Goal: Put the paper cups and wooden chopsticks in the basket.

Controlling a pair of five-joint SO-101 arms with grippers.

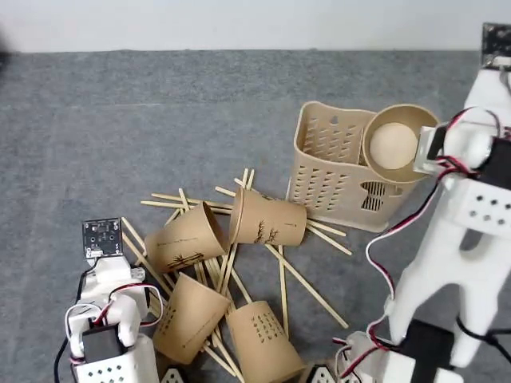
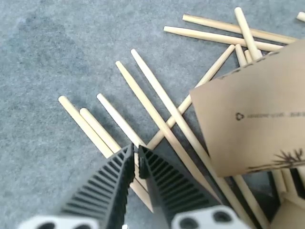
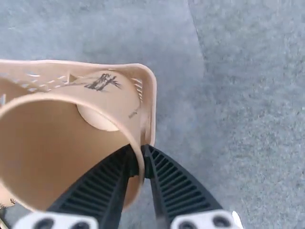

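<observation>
My right gripper [image 3: 138, 164] is shut on the rim of a brown paper cup [image 3: 57, 143]. It holds that cup [image 1: 395, 144] tilted over the right end of the beige basket [image 1: 331, 163], whose rim [image 3: 145, 78] lies just beyond the cup. Several more cups lie on their sides in the middle, among them one [image 1: 185, 237] beside another [image 1: 267, 219]. Wooden chopsticks [image 1: 303, 279] are scattered under and around them. At the near left, my left gripper [image 2: 136, 153] is down on the mat, shut on nothing, next to a cup [image 2: 252, 114].
Grey mat [image 1: 160, 112] covers the table, with free room at the back left. Two further cups [image 1: 190, 315] [image 1: 263, 343] lie near the front edge between the arm bases. The right arm's white body [image 1: 455, 239] stands just right of the basket.
</observation>
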